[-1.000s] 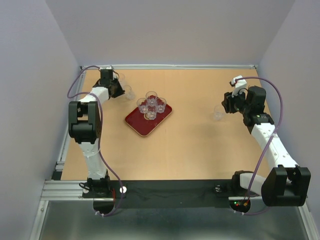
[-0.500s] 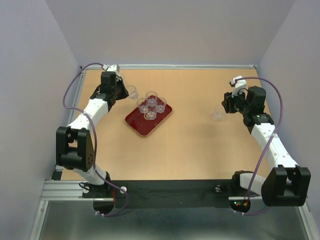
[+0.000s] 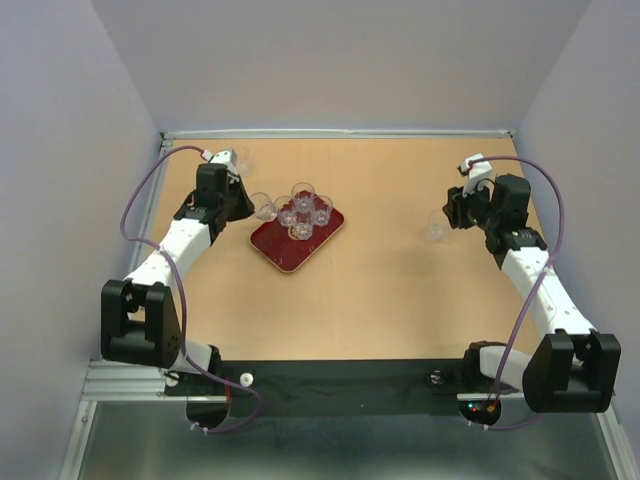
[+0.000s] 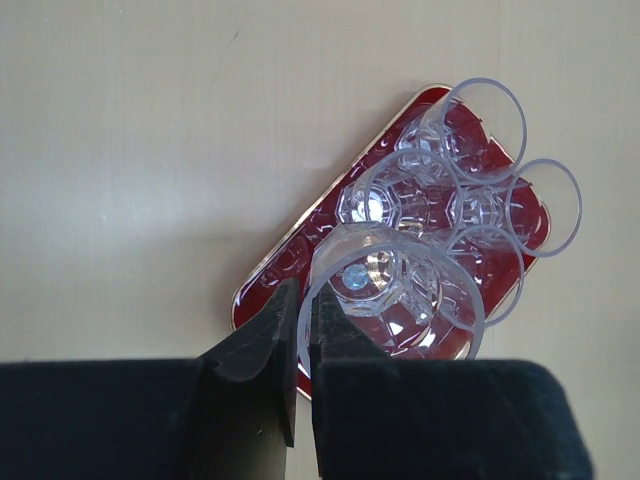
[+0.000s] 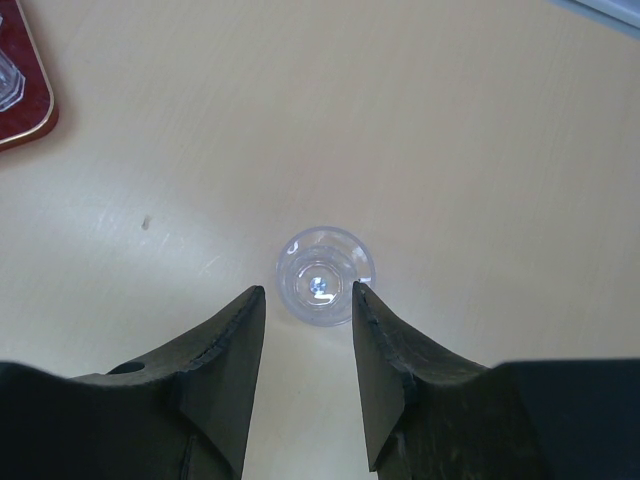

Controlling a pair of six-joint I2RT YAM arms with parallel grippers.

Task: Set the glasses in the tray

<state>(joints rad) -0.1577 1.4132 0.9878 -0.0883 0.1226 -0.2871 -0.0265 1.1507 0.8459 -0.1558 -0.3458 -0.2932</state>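
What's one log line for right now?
left pincer: shut on small clear glass tumbler, near dark red rectangular tray | right pincer: open near second clear tumbler

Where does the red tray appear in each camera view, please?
Top external: the tray lies just left of centre.
Left wrist: the tray is right of centre, behind the held glass.
Right wrist: only its corner, at the upper left edge.
Shared landmark: the clustered glasses on it.
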